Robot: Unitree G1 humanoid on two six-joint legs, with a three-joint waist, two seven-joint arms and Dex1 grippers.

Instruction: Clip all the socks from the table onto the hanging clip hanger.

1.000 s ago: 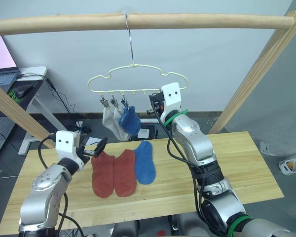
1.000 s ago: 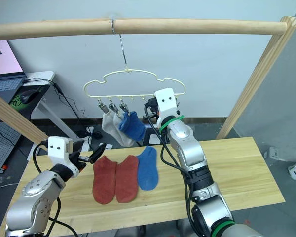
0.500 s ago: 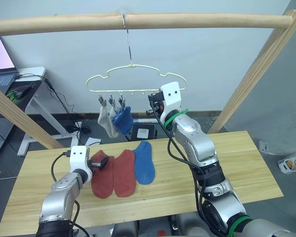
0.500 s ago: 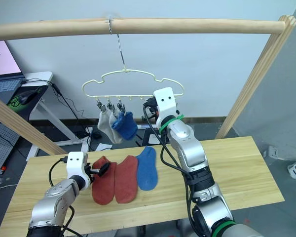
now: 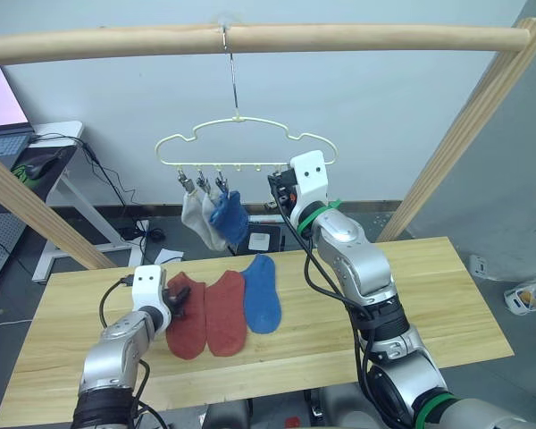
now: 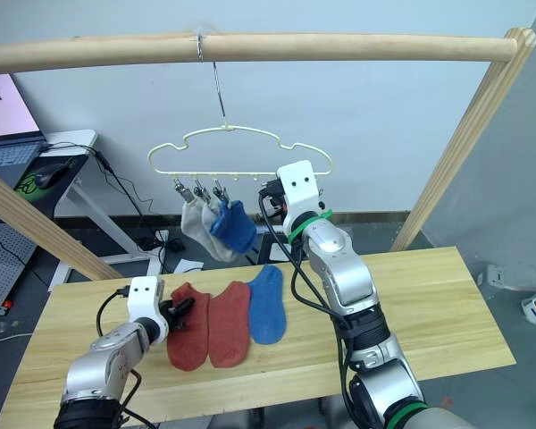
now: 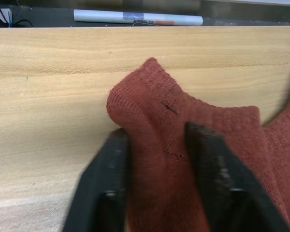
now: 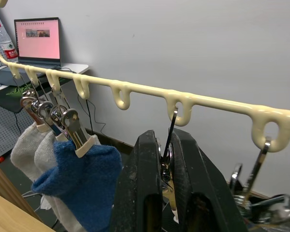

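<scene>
The pale-yellow clip hanger (image 5: pixel 241 143) hangs from the wooden pole, with two light grey socks (image 5: pixel 195 219) and a blue sock (image 5: pixel 229 216) clipped at its left end. On the table (image 5: pixel 429 295) lie two rust-red socks (image 5: pixel 188 323) (image 5: pixel 225 313) and one blue sock (image 5: pixel 262 293) side by side. My left gripper (image 7: pixel 155 130) is down on the leftmost rust-red sock (image 7: pixel 208 125), with its fingers closing on the cuff. My right gripper (image 8: pixel 165 140) is up at the hanger's right end, shut on a metal clip (image 8: pixel 170 126).
A thick wooden pole (image 5: pixel 339 37) spans the top, with slanted wooden posts on the right (image 5: pixel 464 134) and the left (image 5: pixel 36 210). A white desk with a laptop (image 5: pixel 4 134) stands at the far left. More metal clips (image 8: pixel 261 203) hang beside the right gripper.
My left gripper came down from above the table onto the leftmost rust-red sock and began closing on its cuff. The hanging socks swayed a little. The right gripper kept its hold.
</scene>
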